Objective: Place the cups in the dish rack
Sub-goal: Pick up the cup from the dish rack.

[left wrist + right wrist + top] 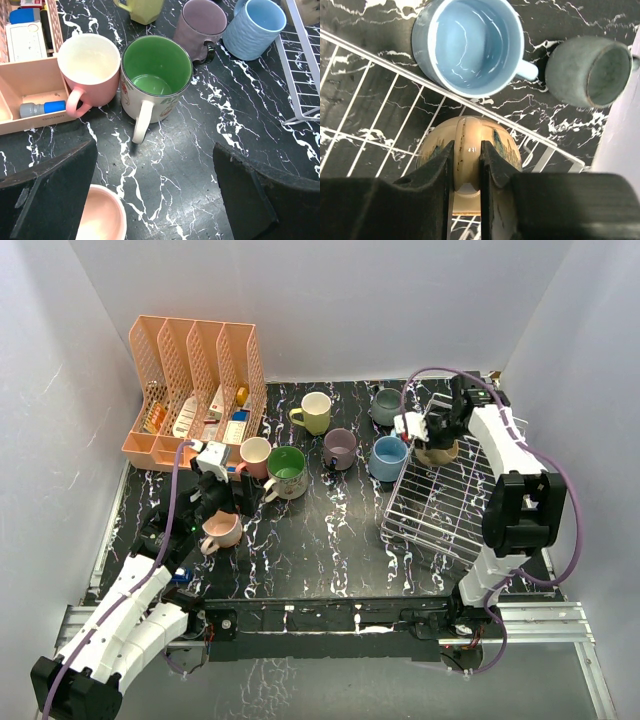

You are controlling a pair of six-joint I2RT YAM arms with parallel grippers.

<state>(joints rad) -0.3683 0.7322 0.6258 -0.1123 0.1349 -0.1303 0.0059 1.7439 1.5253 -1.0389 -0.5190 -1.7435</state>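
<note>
My right gripper [466, 160] is shut on the handle of a tan cup [505, 145], which sits in the far left corner of the wire dish rack [440, 505]. Just outside the rack stand a light blue cup [475, 45] and a grey cup [590, 70]. My left gripper [155, 190] hangs open over bare table, with a pale pink cup [102, 220] by its left finger. Ahead of it are a cream cup with a green inside [156, 80], a pink cup [90, 70], a mauve cup [202, 25] and a yellow-green cup [316, 412].
A peach slotted organizer [195, 390] holding small items stands at the back left, close to the pink cup. The rack's raised wire edge [295, 75] lies to the right of the left gripper. White walls enclose the table on three sides.
</note>
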